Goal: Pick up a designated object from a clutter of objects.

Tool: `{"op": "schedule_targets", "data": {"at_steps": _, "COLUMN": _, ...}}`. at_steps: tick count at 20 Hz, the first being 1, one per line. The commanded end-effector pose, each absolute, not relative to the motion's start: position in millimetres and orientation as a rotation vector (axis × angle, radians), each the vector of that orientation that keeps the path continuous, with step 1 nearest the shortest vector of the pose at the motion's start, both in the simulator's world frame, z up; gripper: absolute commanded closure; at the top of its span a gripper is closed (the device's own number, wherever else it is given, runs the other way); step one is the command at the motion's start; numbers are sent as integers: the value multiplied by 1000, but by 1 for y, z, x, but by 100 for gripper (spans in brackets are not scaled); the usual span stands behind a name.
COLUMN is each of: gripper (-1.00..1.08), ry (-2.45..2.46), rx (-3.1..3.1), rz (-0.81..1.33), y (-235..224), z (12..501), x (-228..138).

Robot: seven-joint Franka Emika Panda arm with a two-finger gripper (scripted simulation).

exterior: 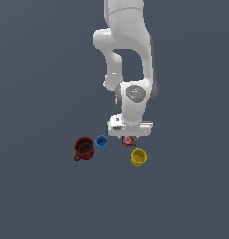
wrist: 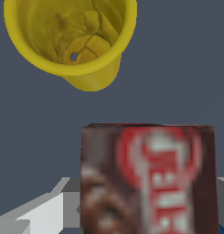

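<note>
Flat slate-grey floor (exterior: 41, 196) everywhere, no walls or clutter beyond 5 little items I can make out. Gripper (exterior: 129, 138) sits low right over the brown-red box (wrist: 147, 178), just beyond the yellow cup (wrist: 70, 39); can't tell if the fingers have clamped yet. Risk, I'd guess: box slips or bumps that cup. Red mug (exterior: 83, 148) and blue cup (exterior: 102, 142) sit off to the exterior view's left.

Entry one: floor (exterior: 41, 196), flat, plain dark slate-blue, uniform in tone; it fills the background beneath me in both my views.
</note>
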State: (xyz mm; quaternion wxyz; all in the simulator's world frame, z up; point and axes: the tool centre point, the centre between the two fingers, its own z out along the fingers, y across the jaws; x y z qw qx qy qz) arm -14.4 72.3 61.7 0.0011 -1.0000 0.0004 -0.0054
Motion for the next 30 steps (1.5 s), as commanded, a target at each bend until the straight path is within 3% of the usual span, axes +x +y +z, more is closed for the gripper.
{"op": "schedule_targets", "data": {"at_steps": 1, "gripper": 108, "ry": 1, "rx": -3140, "rz": -17, "y": 74, "z": 78, "x": -19}}
{"op": "schedule_targets", "data": {"at_steps": 30, "gripper": 108, "ry": 6, "rx": -3141, "rz": -4, "y": 95, "z": 348, "x": -87}}
